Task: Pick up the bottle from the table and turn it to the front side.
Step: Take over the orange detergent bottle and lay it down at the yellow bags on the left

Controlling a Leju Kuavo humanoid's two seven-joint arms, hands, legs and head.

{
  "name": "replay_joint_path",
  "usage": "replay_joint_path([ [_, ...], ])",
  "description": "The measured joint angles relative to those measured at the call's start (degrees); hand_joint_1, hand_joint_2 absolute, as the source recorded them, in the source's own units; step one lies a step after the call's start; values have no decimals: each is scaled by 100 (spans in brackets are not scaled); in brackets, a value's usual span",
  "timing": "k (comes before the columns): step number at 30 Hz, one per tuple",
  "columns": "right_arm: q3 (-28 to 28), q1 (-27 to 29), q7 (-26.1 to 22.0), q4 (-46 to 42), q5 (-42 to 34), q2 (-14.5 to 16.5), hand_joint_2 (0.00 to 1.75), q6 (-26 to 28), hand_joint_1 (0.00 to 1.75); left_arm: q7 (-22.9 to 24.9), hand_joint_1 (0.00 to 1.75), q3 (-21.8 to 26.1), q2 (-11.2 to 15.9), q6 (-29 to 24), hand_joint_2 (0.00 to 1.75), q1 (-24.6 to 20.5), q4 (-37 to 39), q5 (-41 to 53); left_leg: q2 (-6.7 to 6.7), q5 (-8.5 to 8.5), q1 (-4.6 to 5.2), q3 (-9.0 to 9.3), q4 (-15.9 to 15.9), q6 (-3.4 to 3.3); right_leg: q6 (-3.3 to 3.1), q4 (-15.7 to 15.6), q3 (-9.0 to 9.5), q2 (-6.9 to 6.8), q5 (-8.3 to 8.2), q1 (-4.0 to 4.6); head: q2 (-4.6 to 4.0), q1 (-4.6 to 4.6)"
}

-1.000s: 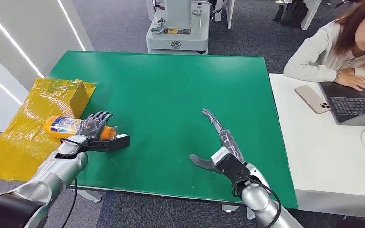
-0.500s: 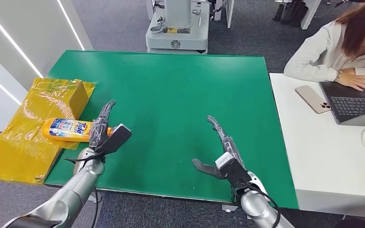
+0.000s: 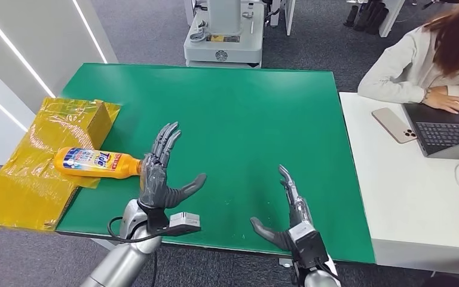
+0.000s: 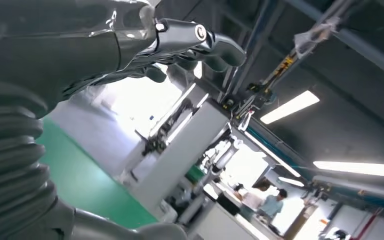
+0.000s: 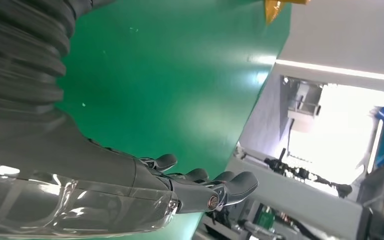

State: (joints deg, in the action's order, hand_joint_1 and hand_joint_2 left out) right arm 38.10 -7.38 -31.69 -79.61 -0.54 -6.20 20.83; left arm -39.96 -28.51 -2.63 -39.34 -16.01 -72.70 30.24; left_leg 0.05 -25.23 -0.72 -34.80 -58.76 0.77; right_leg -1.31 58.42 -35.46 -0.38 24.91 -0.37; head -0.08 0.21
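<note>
Yellow plastic bag (image 3: pixel 27 173) off the table's left; phone (image 3: pixel 394 124) beside laptop (image 3: pixel 445 134) on white desk (image 3: pixel 406 203)

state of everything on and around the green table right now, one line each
Orange detergent bottle: lying on its side, label up, unheld.
Left robot hand: open, raised beside the bottle's cap end.
Right robot hand: open, holding nothing.
Yellow plastic-wrapped box: closed.
Grey laptop: open.

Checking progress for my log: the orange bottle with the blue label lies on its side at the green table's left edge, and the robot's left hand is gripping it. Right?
Not quite. The orange bottle with the blue label does lie there, but the left hand is beside it, open, fingers spread, holding nothing, as the head view shows.
</note>
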Motion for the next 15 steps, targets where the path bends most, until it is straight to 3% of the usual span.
replay_joint_path([
  [3, -138, 434, -46, -361, -2, 27, 175, 171, 0, 341, 0, -496, 29, 573, 175, 58, 76, -1679, -1, -1, 0, -4, 2, 0, 1, 1, 0, 0, 2, 0, -1, 0],
  [7, -300, 896, -74, -698, -189, 45, 175, 326, 0, 748, 0, -734, 42, 1419, 175, 240, 226, -3095, 7, -5, 0, -3, 2, -4, 1, 0, -2, 13, 2, 0, -1, 0],
  [15, -430, 1479, -42, -1044, -794, 45, 175, 580, 0, 938, 0, -784, 113, 1852, 175, 627, 469, -3746, 8, -13, 0, -5, 2, -4, 3, 0, -3, 12, 9, 0, 0, 1],
])
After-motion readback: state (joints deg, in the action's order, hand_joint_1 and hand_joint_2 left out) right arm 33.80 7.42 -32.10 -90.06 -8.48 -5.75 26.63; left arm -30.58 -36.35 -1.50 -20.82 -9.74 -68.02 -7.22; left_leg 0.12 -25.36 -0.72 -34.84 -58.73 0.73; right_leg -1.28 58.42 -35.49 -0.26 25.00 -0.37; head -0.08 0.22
